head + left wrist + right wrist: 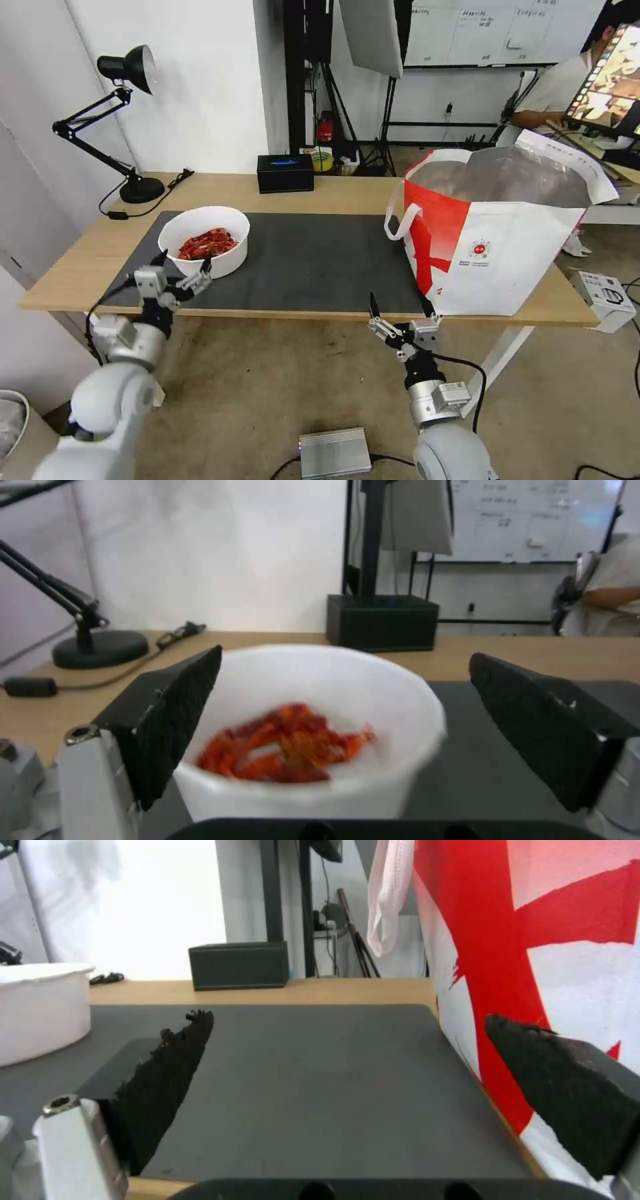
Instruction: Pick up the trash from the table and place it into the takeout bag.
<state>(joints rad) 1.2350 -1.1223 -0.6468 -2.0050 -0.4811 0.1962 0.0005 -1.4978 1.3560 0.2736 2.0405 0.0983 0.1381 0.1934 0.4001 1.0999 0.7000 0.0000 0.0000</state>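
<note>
1. Light-wood surface [320, 193] under a dark grey mat [313, 260] carries what matters, with a white wall and a whiteboard behind it.
2. Left fingers [177, 720] are spread wide with nothing between the pads; the left gripper [181, 267] sits at the near edge of the surface, its tips close by the white bowl of red shells [204, 248].
3. In the left wrist view the bowl lies straight ahead between the two spread fingers, its near wall close by their tips. The right-hand pad is clear of the wall; whether the left-hand pad touches it, I cannot tell.
4. Being round, the bowl has no long axis to line up with; what counts is that it lies dead ahead of the left gripper, so the left arm is clearly the nearer one.
5. Right fingers [167, 1080] are also spread and empty; the right gripper [401, 317] hovers at the front edge of the surface, just beside the near corner of the takeout bag [493, 253].
6. That bag stands upright with its mouth open on the robot's right end of the surface, well apart from the bowl.
7. A black rectangular box [285, 173] and a black desk lamp [113, 120] stand along the back.
</note>
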